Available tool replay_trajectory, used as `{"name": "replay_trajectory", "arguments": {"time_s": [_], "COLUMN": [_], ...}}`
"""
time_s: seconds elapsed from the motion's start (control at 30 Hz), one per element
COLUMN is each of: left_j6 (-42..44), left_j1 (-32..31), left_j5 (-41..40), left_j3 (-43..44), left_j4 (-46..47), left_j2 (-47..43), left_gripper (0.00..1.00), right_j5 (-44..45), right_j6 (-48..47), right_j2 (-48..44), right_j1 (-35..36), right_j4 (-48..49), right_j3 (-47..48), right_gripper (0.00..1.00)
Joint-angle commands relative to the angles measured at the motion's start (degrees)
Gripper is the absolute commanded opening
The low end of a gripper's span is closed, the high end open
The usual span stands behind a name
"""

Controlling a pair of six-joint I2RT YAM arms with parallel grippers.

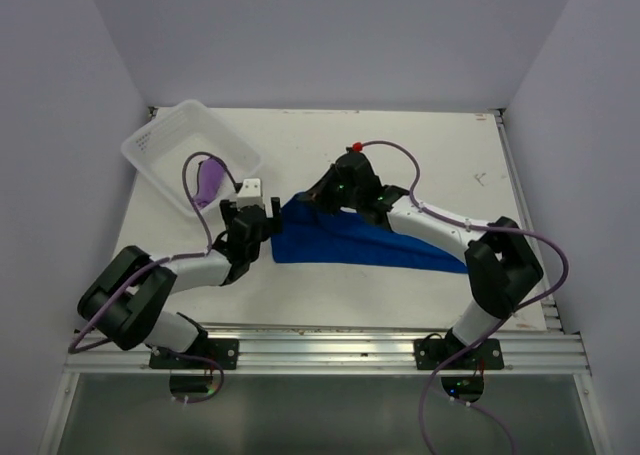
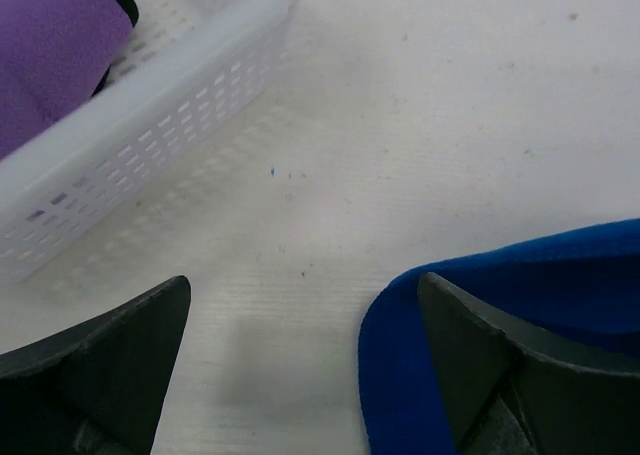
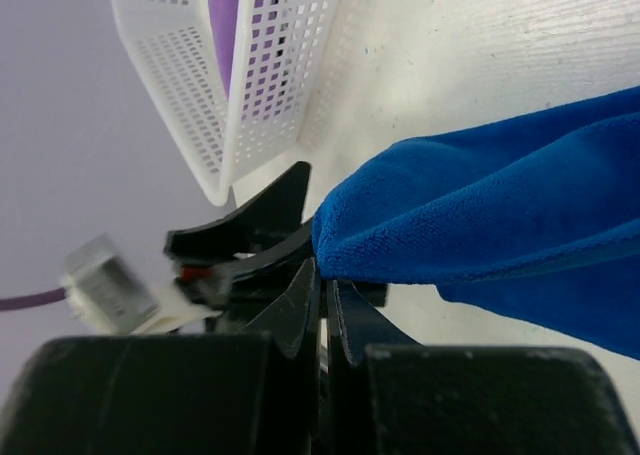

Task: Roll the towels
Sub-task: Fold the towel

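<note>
The blue towel (image 1: 350, 240) lies spread across the middle of the table, and its far left edge is raised. My right gripper (image 1: 318, 197) is shut on that raised fold; in the right wrist view the gripper's (image 3: 328, 275) tips pinch the blue towel (image 3: 480, 215). My left gripper (image 1: 258, 215) stands open at the towel's left end. In the left wrist view the left gripper (image 2: 300, 315) is wide apart over bare table, with the blue towel's (image 2: 400, 375) rounded corner against the right finger (image 2: 470, 345). The purple towel (image 1: 208, 183) lies bunched in the basket.
The white perforated basket (image 1: 160, 140) stands tilted at the far left, its wall (image 2: 150, 125) close beyond my left gripper and also in the right wrist view (image 3: 190, 105). White walls enclose the table on three sides. A metal rail (image 1: 330, 350) runs along the near edge.
</note>
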Motion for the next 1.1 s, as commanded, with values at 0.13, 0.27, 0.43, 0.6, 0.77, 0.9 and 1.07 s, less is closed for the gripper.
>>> {"name": "replay_trajectory", "arguments": {"time_s": [0.13, 0.27, 0.43, 0.6, 0.77, 0.9, 1.07], "left_j6": [-5.93, -6.29, -6.2, -5.93, -5.93, -6.02, -6.11], "left_j1": [1.22, 1.22, 1.22, 1.31, 1.22, 1.22, 1.22], "left_j5": [5.37, 5.81, 6.43, 6.6, 7.48, 8.18, 9.5], "left_j3": [0.06, 1.38, 1.91, 1.38, 0.94, 0.59, 0.59], "left_j4": [-5.55, -10.37, -13.2, -14.7, -15.4, -15.76, -16.28], "left_j2": [-17.35, -23.24, -27.11, -29.4, -30.46, -30.98, -31.95], "left_gripper": [0.99, 0.99, 0.99, 0.99, 0.99, 0.99, 0.99], "right_j5": [-0.46, 0.07, 1.3, 2.09, 2.0, 2.09, 1.57], "right_j6": [1.03, 1.55, 2.25, 2.78, 3.75, 4.01, 4.36], "right_j2": [2.14, 2.49, 2.67, 3.89, 5.74, 7.24, 10.04], "right_j1": [2.22, 4.42, 6.44, 8.9, 10.75, 11.89, 12.95], "right_j4": [2.95, 2.6, 2.42, 2.59, 3.47, 3.74, 4.61], "right_j3": [-0.49, -1.2, -2.6, -4.01, -5.15, -4.98, -3.92], "right_gripper": [0.0, 0.0, 0.0, 0.0, 0.0, 0.0, 0.0]}}
